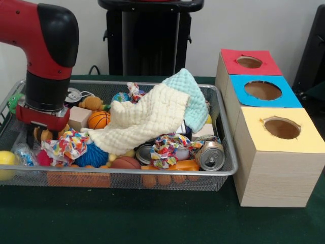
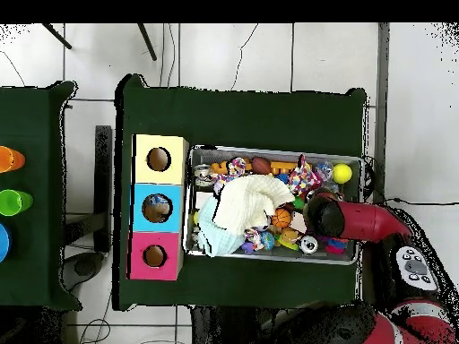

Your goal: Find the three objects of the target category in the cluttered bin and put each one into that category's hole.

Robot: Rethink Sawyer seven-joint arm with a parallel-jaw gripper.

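Sawyer's gripper (image 1: 43,129) hangs low over the left end of the bin (image 1: 127,172) in the front view, its fingers hidden behind the red wrist and the toys, so I cannot tell how far they are parted or whether they hold anything. Just below and left of it, against the bin's wall, lies what looks like a crinkled clear bottle (image 1: 24,154), its long axis too hidden to judge. A cream cloth (image 1: 144,119) covers the middle, and the blue hole (image 1: 262,90) sits well apart beyond the right rim. From overhead, the arm's end (image 2: 323,215) stands near the bin's right end, with the blue hole (image 2: 157,208) past the opposite rim, so any carry must cross the whole bin.
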